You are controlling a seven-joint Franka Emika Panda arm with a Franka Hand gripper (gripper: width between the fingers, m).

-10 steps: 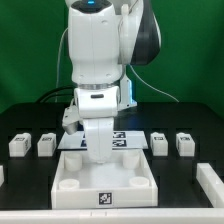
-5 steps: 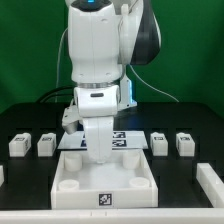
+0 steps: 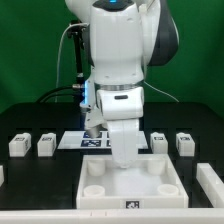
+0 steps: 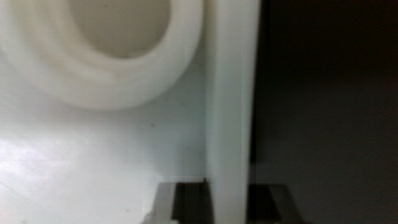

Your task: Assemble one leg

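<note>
The large white square tray [image 3: 100, 203] with round corner sockets lies at the front of the black table. My gripper [image 3: 122, 160] is down at the tray's far wall, its fingers hidden behind the hand. In the wrist view the gripper [image 4: 228, 200] has a dark finger [image 4: 187, 207] on each side of the tray's thin wall [image 4: 228, 120], shut on it, with a round socket [image 4: 98, 50] beside it. Several legs, small white posts with tags, lie apart on the table: two at the exterior view's left [image 3: 19, 144] [image 3: 46, 145] and two at its right [image 3: 158, 143] [image 3: 184, 143].
The marker board [image 3: 92, 141] lies flat behind the tray, partly hidden by the arm. A white part [image 3: 210, 181] shows at the exterior view's right edge and another [image 3: 2, 175] at its left edge. Cables hang behind the arm.
The arm has swung toward the exterior view's right, and the tray has slid the same way with it. The legs have not moved.
</note>
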